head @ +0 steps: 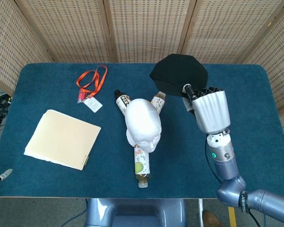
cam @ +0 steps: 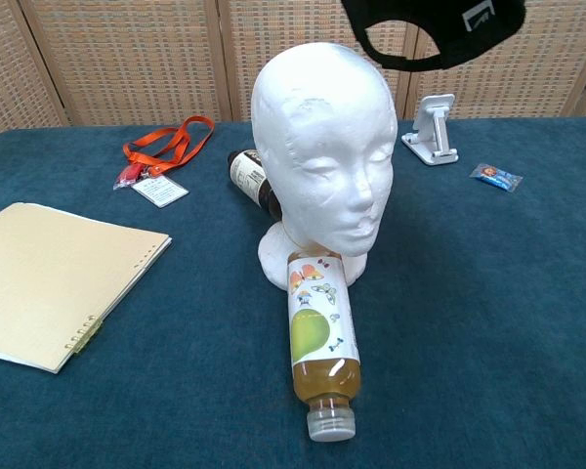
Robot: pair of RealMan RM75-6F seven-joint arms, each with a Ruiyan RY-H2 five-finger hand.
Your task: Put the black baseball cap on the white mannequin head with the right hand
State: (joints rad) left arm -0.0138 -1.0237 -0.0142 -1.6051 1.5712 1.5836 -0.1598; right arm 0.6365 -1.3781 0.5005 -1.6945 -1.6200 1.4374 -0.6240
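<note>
The white mannequin head stands upright at the table's middle, facing the front edge. My right hand holds the black baseball cap up in the air, behind and to the right of the mannequin head and above its crown level. In the chest view only the cap's underside and rear strap show at the top edge; the hand itself is out of that frame. The cap is apart from the mannequin head. My left hand just shows at the left edge of the head view.
Three bottles lie around the mannequin's base, one pointing at the front edge. A cream notebook lies at the left, an orange lanyard at the back left. A white phone stand and small wrapper sit at the back right.
</note>
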